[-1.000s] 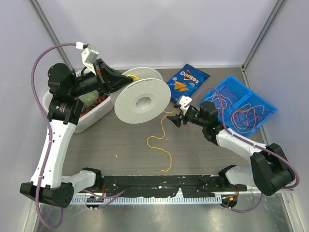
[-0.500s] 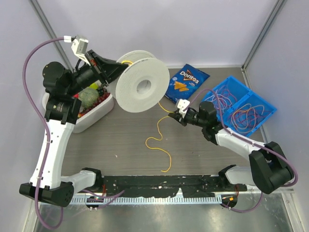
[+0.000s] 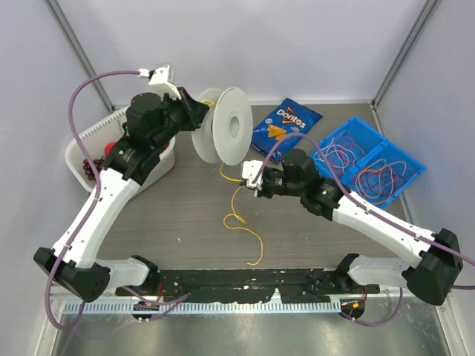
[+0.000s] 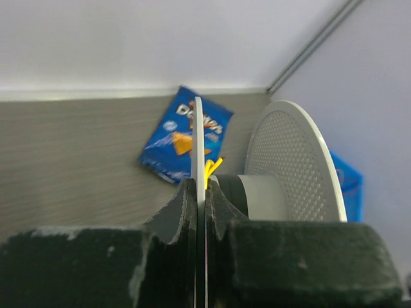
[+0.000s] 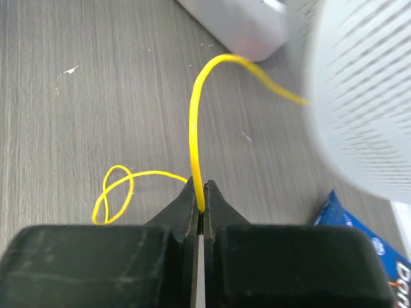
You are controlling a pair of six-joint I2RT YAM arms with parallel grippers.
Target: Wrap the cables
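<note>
A translucent white spool (image 3: 230, 126) hangs edge-on above the table, and my left gripper (image 3: 199, 111) is shut on its near flange (image 4: 198, 135). Yellow cable (image 4: 212, 168) shows on the hub, just past the left gripper (image 4: 200, 189). From the spool the yellow cable (image 3: 239, 215) drops to the table in loose loops. My right gripper (image 3: 249, 178) is shut on it below the spool. In the right wrist view the cable (image 5: 192, 128) arcs up out of the pinched right gripper (image 5: 200, 196). More thin cables (image 3: 371, 178) lie in the blue bin.
A blue bin (image 3: 404, 159) stands at the back right, with a Doritos bag (image 3: 286, 122) beside it behind the spool. A white tub (image 3: 96, 130) with red items sits at the far left under the left arm. A black rail (image 3: 245, 282) runs along the near edge.
My right gripper shut on the yellow cable and moved left toward the spool. The left arm swung the spool toward the back and turned it edge-on.
</note>
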